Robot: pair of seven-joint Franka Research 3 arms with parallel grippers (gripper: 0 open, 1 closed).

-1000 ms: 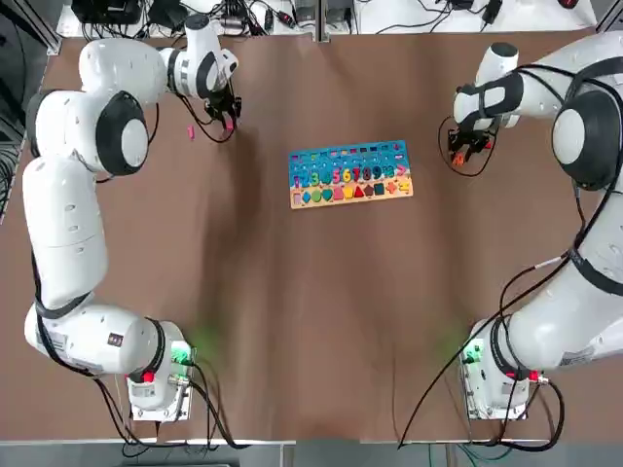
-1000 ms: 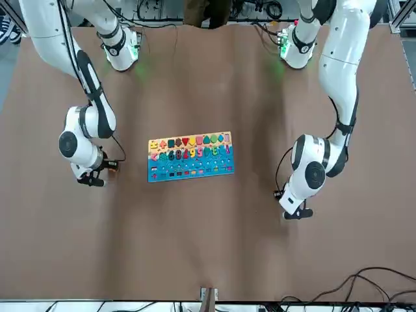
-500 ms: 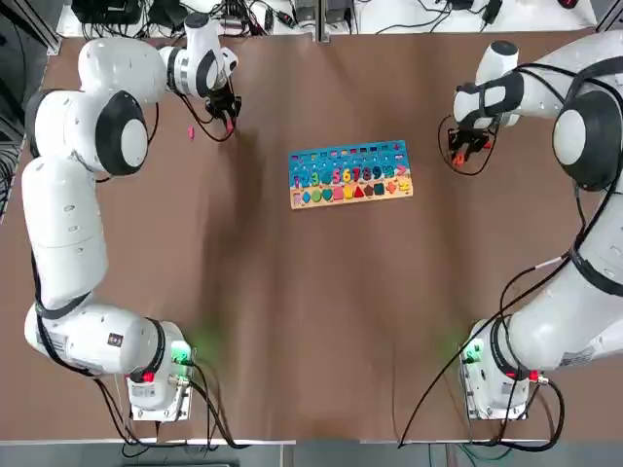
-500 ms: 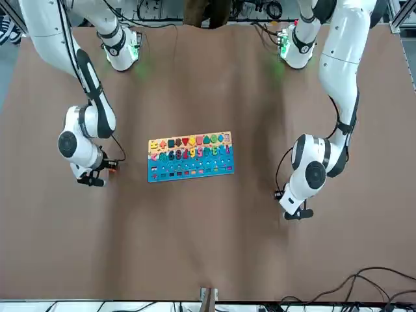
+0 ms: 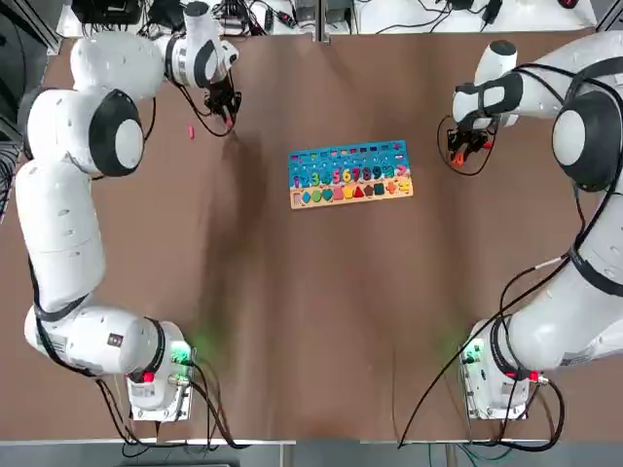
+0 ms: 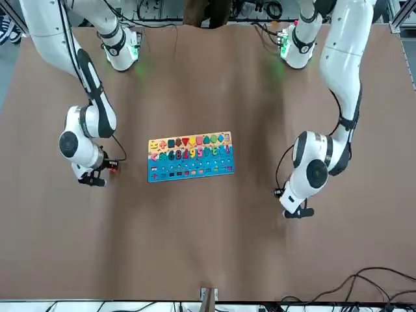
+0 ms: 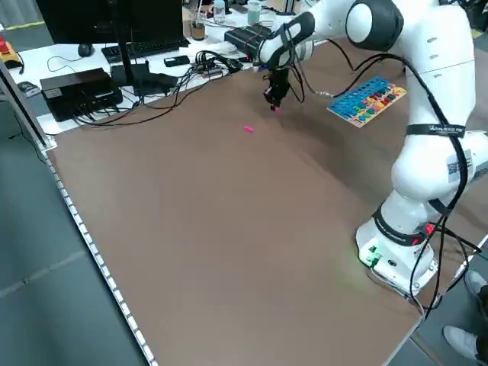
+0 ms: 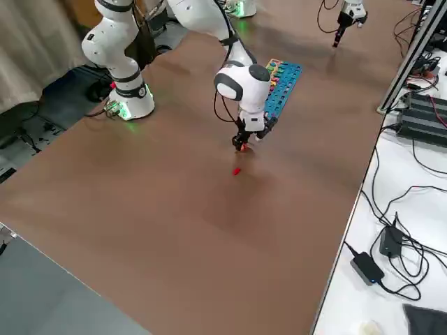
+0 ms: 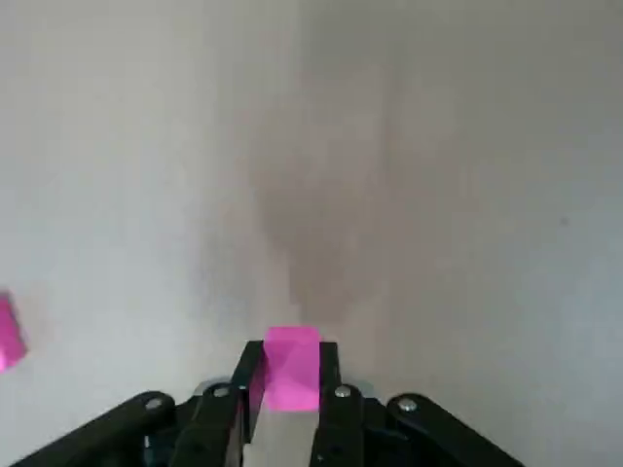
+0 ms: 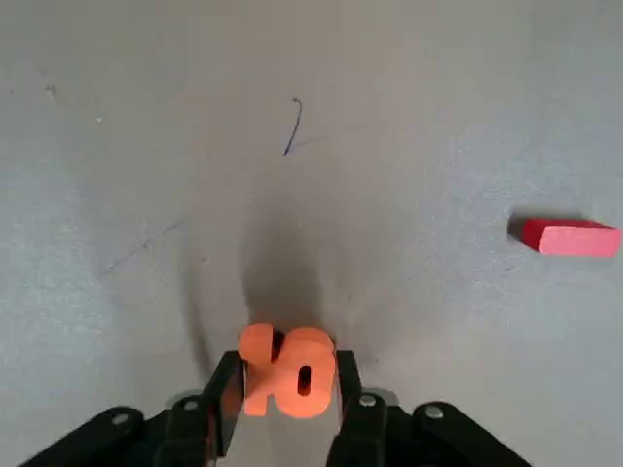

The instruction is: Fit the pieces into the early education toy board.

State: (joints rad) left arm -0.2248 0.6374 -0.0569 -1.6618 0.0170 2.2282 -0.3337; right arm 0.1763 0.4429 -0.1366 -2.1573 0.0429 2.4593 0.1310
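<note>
Pink shows between the fingers of the left gripper (image 9: 292, 356): a small pink piece (image 9: 292, 381), with a finger against each side, the jaws narrowed onto it. This gripper is over the far part of the table (image 5: 311, 292), off to the left of the board (image 5: 350, 167). A second pink piece (image 5: 191, 132) lies loose on the brown surface, farther left and near that gripper.

The right gripper (image 10: 290, 366) is on the other side of the board, also over the far half. Its fingers hold an orange piece (image 10: 292, 377) shaped like a numeral, one finger at either side; whether it is clear of the table is hard to make out. Near it, apart from the fingers, a red piece (image 10: 574, 238) lies on the table.

The board lies flat between the two grippers, well apart from both, slightly angled. Its tan strip (image 5: 310, 199) is toward the robot, its blue part away, with colourful numerals and shapes in rows. Beyond the far edge, black cables (image 7: 183, 95) tangle on a white surface.
</note>
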